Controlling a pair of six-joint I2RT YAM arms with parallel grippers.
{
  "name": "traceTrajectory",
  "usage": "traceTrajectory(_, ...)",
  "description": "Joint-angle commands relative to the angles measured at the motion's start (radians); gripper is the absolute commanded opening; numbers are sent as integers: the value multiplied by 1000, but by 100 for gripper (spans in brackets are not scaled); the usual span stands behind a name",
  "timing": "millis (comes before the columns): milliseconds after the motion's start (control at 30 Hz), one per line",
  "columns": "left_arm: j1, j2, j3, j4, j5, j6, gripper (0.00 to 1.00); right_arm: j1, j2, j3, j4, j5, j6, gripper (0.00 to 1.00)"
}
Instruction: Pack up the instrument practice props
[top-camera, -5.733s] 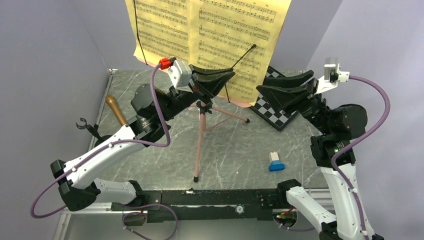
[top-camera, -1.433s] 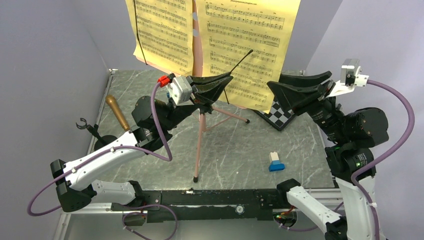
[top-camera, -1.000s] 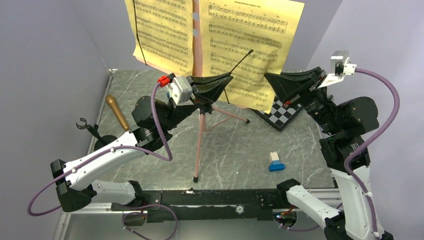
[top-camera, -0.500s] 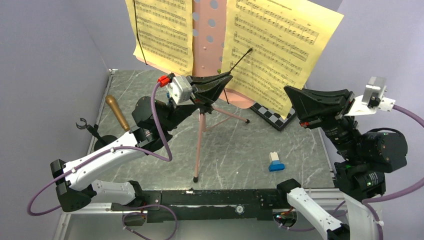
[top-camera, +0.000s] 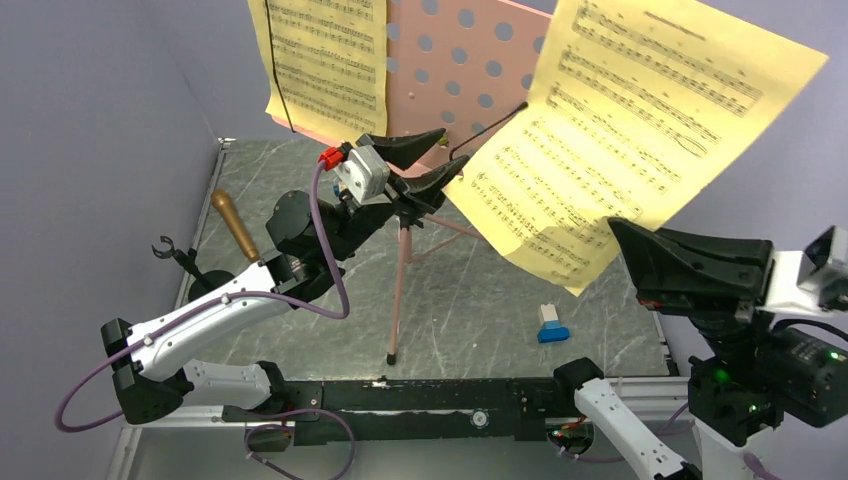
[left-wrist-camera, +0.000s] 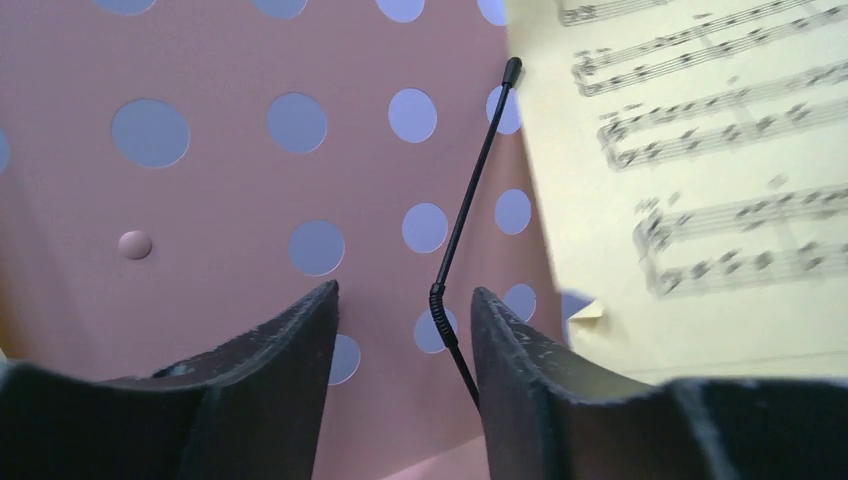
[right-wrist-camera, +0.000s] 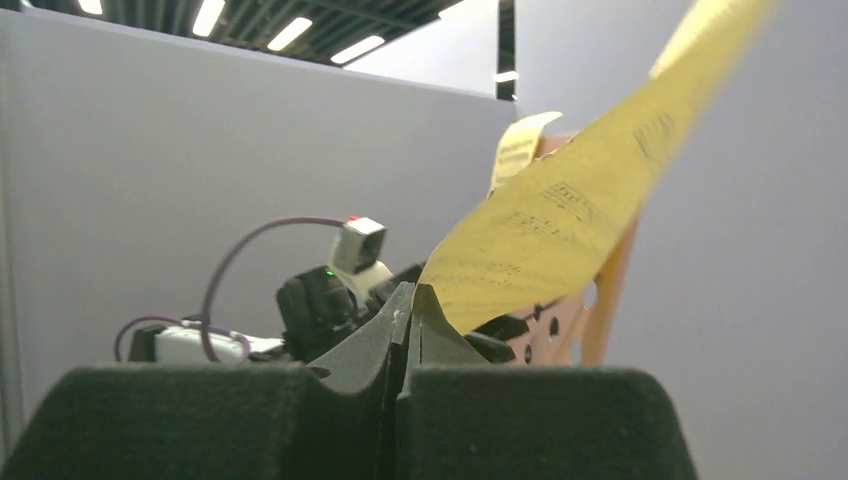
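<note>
Right fingers (top-camera: 615, 226) (right-wrist-camera: 411, 300) are clenched on the lower edge of one yellow page (top-camera: 640, 130) (right-wrist-camera: 560, 215). The page is held up in the air over the bench's right edge, tilted, clear of the pink music stand (top-camera: 470, 60). In the right wrist view the page edge sits right in the closed tips.

Left fingers (top-camera: 425, 140) (left-wrist-camera: 315, 325) are released and parted, at the bottom lip of the stand's perforated desk. They sit one above and one below it in the top view. The thin black wire arm (top-camera: 490, 122) (left-wrist-camera: 470, 215) of the desk runs up through the gap between them; cannot tell whether it touches either finger.

The second yellow page (top-camera: 320, 55) lies flat on the left half of the desk. The stand is upright on its tripod legs (top-camera: 398, 290) mid-bench (top-camera: 480, 300).

The gold-brown microphone (top-camera: 232, 222) lies flat near the bench's left edge, well apart from both fingers. The black mic stand (top-camera: 185, 262) is just beside it at the left edge, its clip end pointing outward.

A blue-and-white toy brick (top-camera: 550, 325) sits toward the near right corner, below the held page.
</note>
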Motion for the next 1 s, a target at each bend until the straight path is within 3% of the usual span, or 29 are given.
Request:
traceTrajectory(0, 3, 5, 18, -2, -25, 16, 60, -1, 10, 50, 98, -94, 62, 0)
traceTrajectory(400, 1, -111, -63, -10, -1, -52, 88, -1, 33, -29, 260, -428, 152, 0)
traceTrajectory(567, -3, -213, -167, -16, -42, -69, 99, -1, -17, -127, 195, -466, 103, 0)
traceTrajectory(733, -3, -343, -319, -78, -89, -90, 99, -1, -130, -359, 122, -343, 76, 0)
traceTrajectory(967, -3, -561, -552, -143, -214, -214, 99, -1, -286, -596, -154, -59, -28, 0)
